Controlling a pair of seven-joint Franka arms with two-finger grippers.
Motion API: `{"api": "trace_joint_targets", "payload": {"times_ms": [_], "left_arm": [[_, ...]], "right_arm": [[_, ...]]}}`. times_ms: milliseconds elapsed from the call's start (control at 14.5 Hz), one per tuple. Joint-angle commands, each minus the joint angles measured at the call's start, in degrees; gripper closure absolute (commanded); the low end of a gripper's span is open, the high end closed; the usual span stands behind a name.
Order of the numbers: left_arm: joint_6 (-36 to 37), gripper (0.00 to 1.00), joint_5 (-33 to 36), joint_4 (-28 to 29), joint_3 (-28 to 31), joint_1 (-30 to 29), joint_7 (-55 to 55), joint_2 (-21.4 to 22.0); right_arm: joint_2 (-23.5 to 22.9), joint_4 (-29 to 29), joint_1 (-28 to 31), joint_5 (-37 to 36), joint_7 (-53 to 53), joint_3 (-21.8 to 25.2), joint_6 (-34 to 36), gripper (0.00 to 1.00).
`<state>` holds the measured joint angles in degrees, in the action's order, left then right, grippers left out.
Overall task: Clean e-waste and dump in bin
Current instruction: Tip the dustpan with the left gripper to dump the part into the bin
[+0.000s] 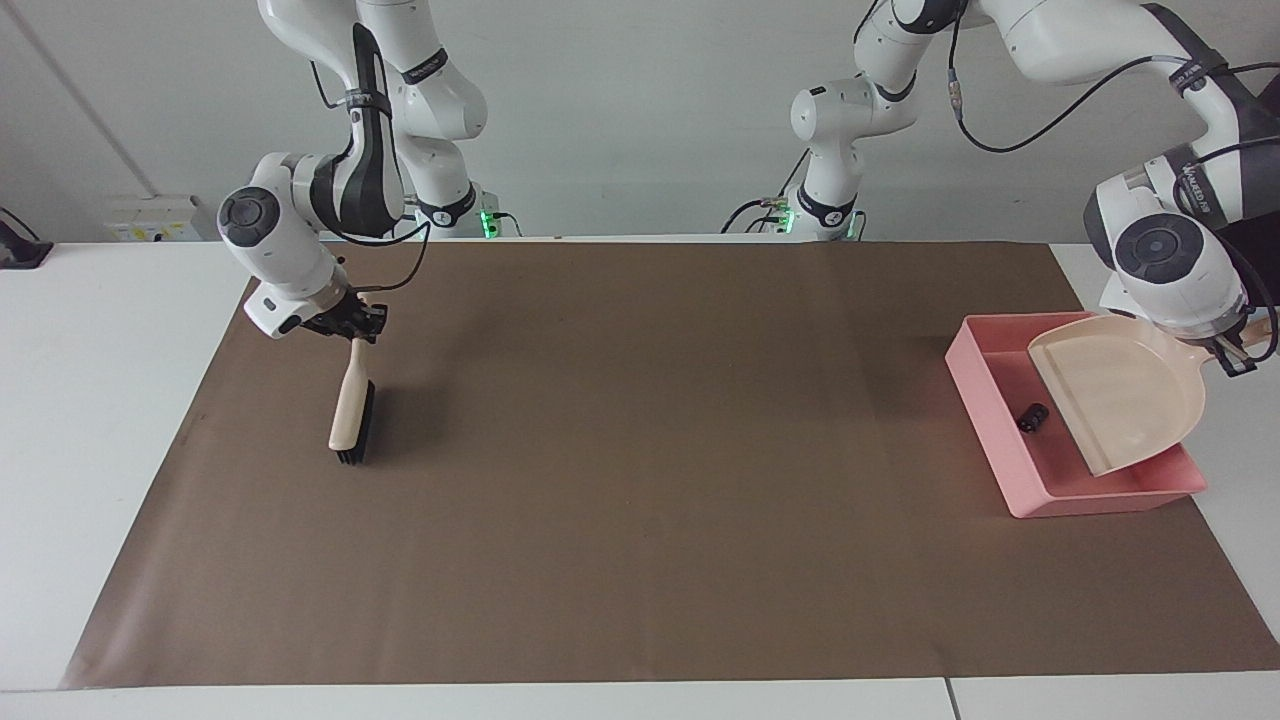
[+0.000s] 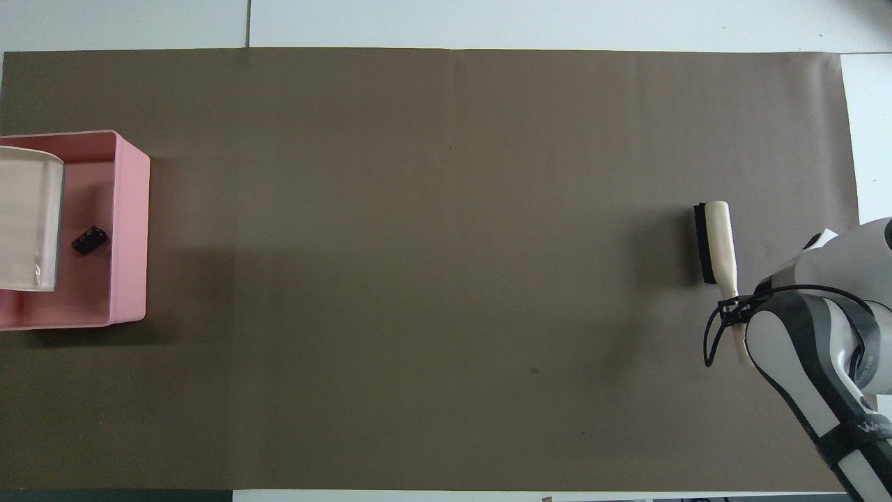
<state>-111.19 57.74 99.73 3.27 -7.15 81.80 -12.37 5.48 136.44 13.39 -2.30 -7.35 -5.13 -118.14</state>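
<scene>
My left gripper (image 1: 1232, 355) is shut on the handle of a cream dustpan (image 1: 1130, 395), which it holds steeply tilted over the pink bin (image 1: 1100, 497) at the left arm's end of the table. The pan's inside is bare. One small black piece of e-waste (image 1: 1032, 416) lies on the bin's floor beside the pan's lip; in the overhead view this black piece (image 2: 90, 240) sits between the dustpan (image 2: 28, 216) and the bin's wall (image 2: 132, 230). My right gripper (image 1: 355, 328) is shut on the handle of a cream brush (image 1: 350, 410) with black bristles, whose head hangs low over the mat.
A brown mat (image 1: 650, 450) covers most of the white table. The brush (image 2: 718, 240) is near the right arm's end of the mat, and its handle shows on both sides of the right gripper's fingers in the overhead view.
</scene>
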Motion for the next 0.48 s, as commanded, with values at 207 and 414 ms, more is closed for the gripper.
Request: {"api": "trace_joint_targets", "payload": {"times_ms": [207, 414], "left_arm": [[1.15, 1.0, 0.02, 1.43, -0.37, 2.92, 2.57, 8.14], [1.67, 1.0, -10.59, 1.87, -0.46, 6.09, 3.19, 8.41]], "right_arm": [[1.99, 1.81, 1.81, -1.04, -0.12, -0.76, -0.96, 0.91], [1.63, 2.77, 2.43, -1.04, 1.11, -0.76, -2.01, 0.89]]}}
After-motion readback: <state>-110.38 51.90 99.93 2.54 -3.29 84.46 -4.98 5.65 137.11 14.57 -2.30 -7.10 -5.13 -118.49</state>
